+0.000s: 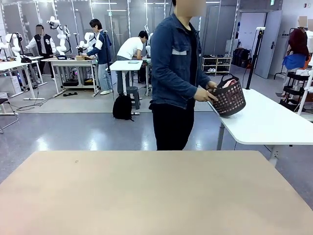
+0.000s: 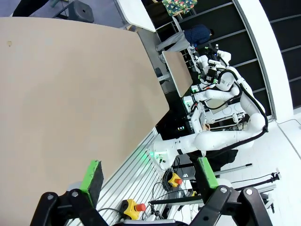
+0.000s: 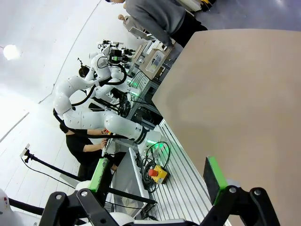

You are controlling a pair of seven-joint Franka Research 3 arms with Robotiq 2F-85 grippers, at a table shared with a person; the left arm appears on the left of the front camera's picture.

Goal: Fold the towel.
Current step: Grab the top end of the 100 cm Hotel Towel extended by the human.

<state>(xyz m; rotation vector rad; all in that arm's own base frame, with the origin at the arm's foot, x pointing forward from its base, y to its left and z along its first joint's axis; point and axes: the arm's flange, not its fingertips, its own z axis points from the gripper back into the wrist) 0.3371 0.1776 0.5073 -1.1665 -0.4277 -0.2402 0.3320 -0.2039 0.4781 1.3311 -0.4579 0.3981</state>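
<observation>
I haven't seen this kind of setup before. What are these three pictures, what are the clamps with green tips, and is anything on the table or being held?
This is a two-armed robot at a beige table. The front view looks across that table from the robot's side, and nothing lies on it. The other two pictures come from cameras on the robot's wrists, each looking along its own two-finger clamp. These are the left gripper and the right gripper, black with green pads. Both are open and hold nothing. Beyond the table a person has a hand on a dark basket resting on a white side table. Something pink, probably the towel, peeks out of the top.
</observation>
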